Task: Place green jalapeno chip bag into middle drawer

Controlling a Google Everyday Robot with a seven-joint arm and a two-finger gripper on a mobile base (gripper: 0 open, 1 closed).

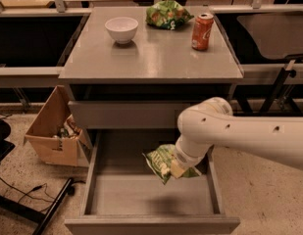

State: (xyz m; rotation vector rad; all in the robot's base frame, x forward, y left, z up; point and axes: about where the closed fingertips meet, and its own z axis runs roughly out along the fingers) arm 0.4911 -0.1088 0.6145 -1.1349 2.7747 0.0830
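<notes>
Grey middle drawer (pixel 126 196) is lying pulled open directly beneath the gripper (pixel 176 169), which is hovering above its floor, so the carrying-in step is under way. The green jalapeno chip bag (pixel 160 161) is hanging clamped in the gripper, off the floor. The next move, I judge, is lowering and then letting go.

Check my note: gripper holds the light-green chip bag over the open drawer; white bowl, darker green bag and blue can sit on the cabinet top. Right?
The can is red, not blue, per the camera view. The rest stands: the gripper holds the green jalapeno chip bag over the open middle drawer; white bowl and darker green bag share the cabinet top.
</notes>
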